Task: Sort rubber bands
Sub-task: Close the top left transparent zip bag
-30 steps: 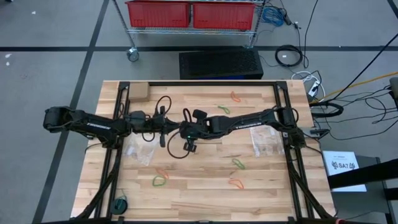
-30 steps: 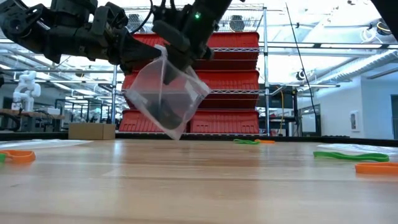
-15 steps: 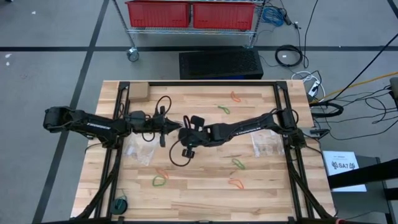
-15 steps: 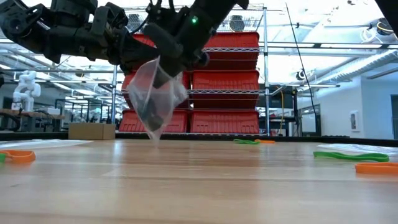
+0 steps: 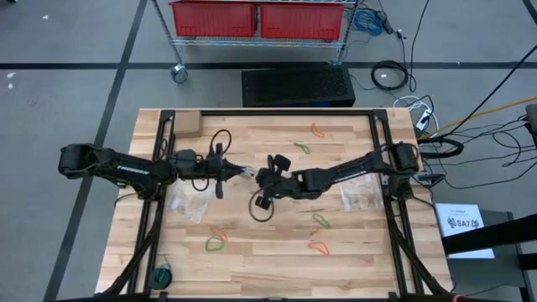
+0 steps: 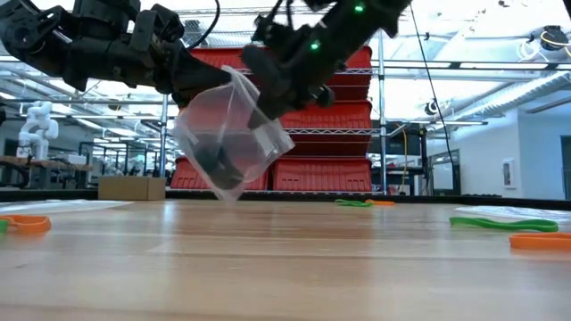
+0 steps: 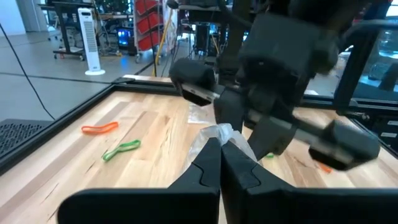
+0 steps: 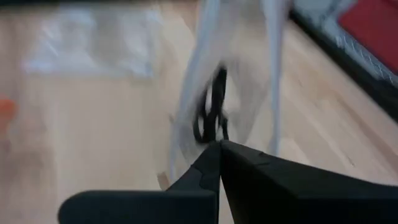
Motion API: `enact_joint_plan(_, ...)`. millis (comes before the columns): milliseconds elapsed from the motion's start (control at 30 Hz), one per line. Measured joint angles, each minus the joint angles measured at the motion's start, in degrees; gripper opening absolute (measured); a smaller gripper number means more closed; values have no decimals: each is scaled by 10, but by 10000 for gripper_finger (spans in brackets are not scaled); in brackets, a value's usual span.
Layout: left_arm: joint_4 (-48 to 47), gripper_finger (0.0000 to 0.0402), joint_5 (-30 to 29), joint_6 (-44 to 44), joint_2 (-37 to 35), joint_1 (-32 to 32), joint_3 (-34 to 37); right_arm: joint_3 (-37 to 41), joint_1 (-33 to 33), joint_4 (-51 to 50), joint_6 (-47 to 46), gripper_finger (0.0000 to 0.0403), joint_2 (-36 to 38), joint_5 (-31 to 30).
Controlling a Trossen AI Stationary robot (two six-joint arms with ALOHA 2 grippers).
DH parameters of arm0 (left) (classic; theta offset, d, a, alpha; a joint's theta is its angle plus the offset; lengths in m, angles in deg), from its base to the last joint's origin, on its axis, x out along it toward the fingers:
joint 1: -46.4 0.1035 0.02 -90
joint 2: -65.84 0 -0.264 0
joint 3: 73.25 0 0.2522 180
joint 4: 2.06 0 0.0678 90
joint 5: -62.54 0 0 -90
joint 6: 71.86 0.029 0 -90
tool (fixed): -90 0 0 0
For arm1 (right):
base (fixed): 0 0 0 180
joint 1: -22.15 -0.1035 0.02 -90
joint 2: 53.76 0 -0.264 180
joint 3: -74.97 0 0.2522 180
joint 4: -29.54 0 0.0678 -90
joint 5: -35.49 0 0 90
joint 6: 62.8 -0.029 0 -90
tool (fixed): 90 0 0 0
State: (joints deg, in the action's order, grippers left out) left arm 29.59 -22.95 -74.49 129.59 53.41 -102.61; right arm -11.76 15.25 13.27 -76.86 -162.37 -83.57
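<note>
Above mid-desk (image 5: 277, 252), your left hand (image 5: 245, 174) alone pinches one clear bag (image 6: 230, 134). Black bands (image 6: 217, 162) sit inside it.

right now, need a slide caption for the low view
The left gripper holds a clear bag of black rubber bands above the table.

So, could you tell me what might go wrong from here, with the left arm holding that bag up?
1. Only the left end effector is shut on the clear bag above the table; pulling on it could tear it or slip it free.
2. The bag hangs tilted, so the black rubber bands inside might spill.
</note>
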Motion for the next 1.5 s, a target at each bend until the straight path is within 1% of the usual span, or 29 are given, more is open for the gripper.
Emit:
enact_joint_plan(67, 0, 0, 0, 0, 0, 0, 0, 46, -1, 98, 30, 0, 17, 19)
enact_joint_plan(133, 1, 0, 0, 0, 0, 0, 0, 81, -4, 183, 59, 0, 20, 23)
enact_joint_plan(200, 1, 0, 0, 0, 0, 0, 0, 97, -4, 218, 71, 0, 18, 24)
enact_joint_plan(333, 1, 0, -1, 0, 0, 0, 0, 96, -2, 221, 58, 3, 13, 23)
enact_joint_plan(400, 1, 0, -2, 0, 0, 0, 0, 96, 2, 224, 46, 13, 13, 19)
enact_joint_plan(500, 1, 0, -3, 0, 0, 0, 0, 96, 13, 234, 41, 42, 13, 19)
enact_joint_plan(633, 1, 0, -5, 0, 0, 0, 0, 96, 36, 233, 24, 94, 12, 25)
enact_joint_plan(733, 1, 0, -5, 0, 0, 0, 0, 96, 50, 236, 15, 128, 12, 53)
enact_joint_plan(800, 1, 0, -5, 0, 0, 0, 0, 96, 56, 240, 12, 143, 12, 79)
enact_joint_plan(967, 1, 0, -5, 0, 0, 0, 0, 96, 50, 253, 34, 153, 17, 116)
enact_joint_plan(1133, -1, 0, -5, 0, 0, 0, 0, 96, 26, 218, 56, 147, 60, 127)
enact_joint_plan(1400, -3, 0, -5, 0, 0, 0, 0, 96, -12, 58, 86, 147, 163, 125)
enact_joint_plan(1500, -3, 0, -5, 0, 0, 0, 0, 95, -23, -17, 97, 146, 197, 101)
